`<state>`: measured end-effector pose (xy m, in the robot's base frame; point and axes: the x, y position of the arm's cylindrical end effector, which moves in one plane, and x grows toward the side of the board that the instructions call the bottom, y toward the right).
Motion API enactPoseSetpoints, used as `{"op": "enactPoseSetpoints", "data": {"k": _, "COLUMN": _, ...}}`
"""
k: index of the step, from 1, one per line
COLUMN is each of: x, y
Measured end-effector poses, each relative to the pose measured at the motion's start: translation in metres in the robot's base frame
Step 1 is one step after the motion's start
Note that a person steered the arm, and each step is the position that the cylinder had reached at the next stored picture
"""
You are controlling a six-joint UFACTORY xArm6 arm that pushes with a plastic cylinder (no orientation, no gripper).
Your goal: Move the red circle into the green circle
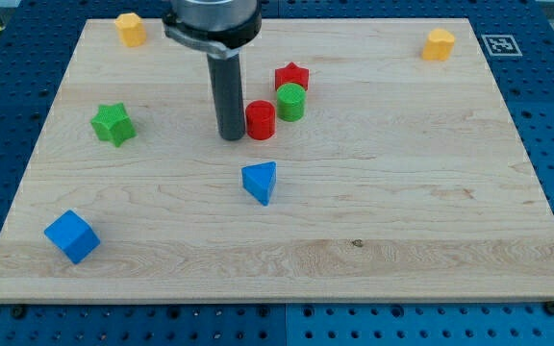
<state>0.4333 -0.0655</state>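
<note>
The red circle [260,120] stands near the board's middle, a little toward the view's top. The green circle [291,101] is just to its upper right, touching it or nearly so. My tip [231,137] rests on the board right at the red circle's left side, touching or almost touching it. The rod rises straight up from the tip to the arm's dark head at the view's top.
A red star [292,76] sits just above the green circle. A blue triangle [260,182] lies below the red circle. A green star [113,124] is at the left, a blue cube [71,236] at the lower left. Two yellow blocks [131,29] [440,44] sit near the top corners.
</note>
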Motion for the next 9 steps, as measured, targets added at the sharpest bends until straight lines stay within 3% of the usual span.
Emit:
{"op": "enactPoseSetpoints", "data": {"k": 1, "x": 0.022, "y": 0.019}}
{"op": "enactPoseSetpoints", "data": {"k": 2, "x": 0.013, "y": 0.049}}
{"op": "enactPoseSetpoints", "data": {"k": 6, "x": -0.034, "y": 0.008}}
{"op": "enactPoseSetpoints", "data": {"k": 9, "x": -0.025, "y": 0.03}}
